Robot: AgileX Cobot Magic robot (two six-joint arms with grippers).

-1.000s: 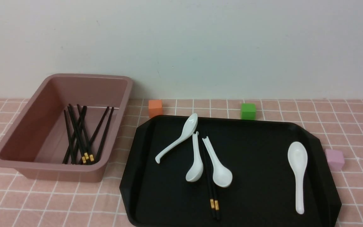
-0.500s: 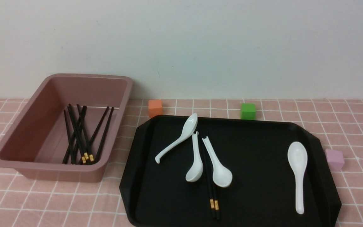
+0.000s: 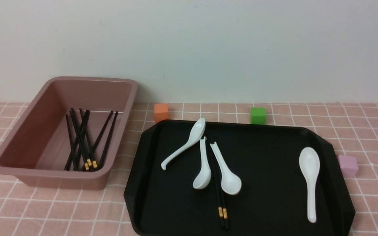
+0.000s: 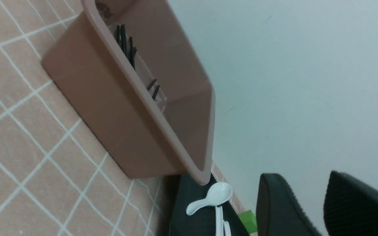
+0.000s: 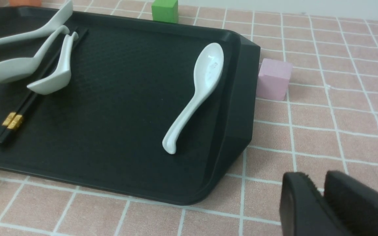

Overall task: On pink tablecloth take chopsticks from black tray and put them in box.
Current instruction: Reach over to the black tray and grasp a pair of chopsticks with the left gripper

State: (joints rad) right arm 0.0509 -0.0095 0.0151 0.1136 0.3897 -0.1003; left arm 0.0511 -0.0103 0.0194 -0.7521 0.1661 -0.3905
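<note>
Black chopsticks (image 3: 220, 196), gold-banded: one pair in black tray (image 3: 267, 170), between white spoons; more in pink-brown box (image 3: 115, 144). Left gripper (image 4: 310, 203): spread, unladen. Right gripper (image 5: 313, 193): slightly parted, unladen.

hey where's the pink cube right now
In the front view, the pink cube sits on the tablecloth, just off the right side of the black tray.

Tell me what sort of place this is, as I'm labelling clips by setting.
Probably a test or demo tabletop set against a plain wall: gridded tablecloth, loose cubes, and spoons in a tray.
</note>
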